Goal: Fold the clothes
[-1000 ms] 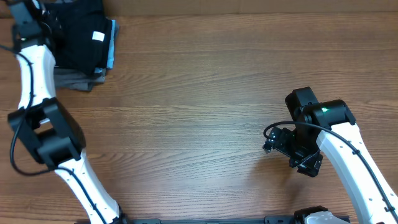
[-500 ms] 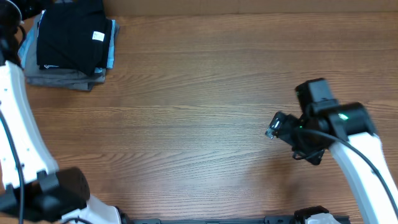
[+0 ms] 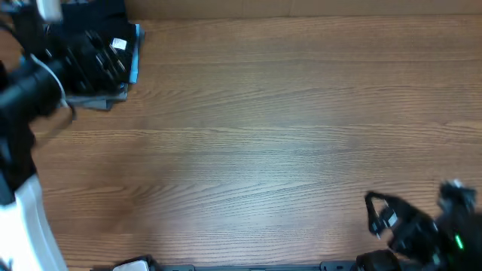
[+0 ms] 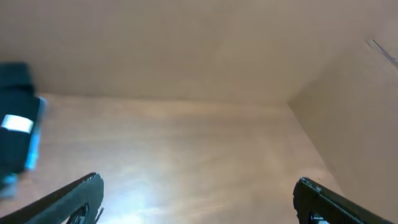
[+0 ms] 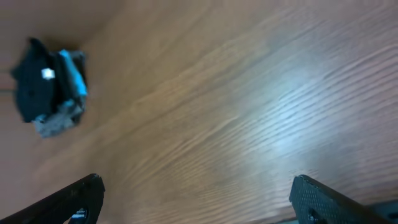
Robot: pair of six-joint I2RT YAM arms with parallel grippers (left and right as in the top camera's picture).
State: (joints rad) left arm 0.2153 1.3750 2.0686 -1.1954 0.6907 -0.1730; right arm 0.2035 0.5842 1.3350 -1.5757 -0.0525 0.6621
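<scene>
Black T-shirt folded on the corner stack, grippers free

Overhead: the black T-shirt (image 3: pixel 111 21) tops a light blue shirt (image 3: pixel 135 64) and grey garments (image 3: pixel 102 98) at the table's (image 3: pixel 263 135) far-left corner. Left wrist: left gripper (image 4: pixel 198 196) spread wide, empty. Right wrist: right gripper (image 5: pixel 196 196) likewise.

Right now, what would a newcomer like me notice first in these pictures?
The black T-shirt lies folded on a pile at the far left corner of the wooden table, over a light blue T-shirt and grey garments. The left gripper and the right gripper both stand wide open, holding nothing.
</scene>
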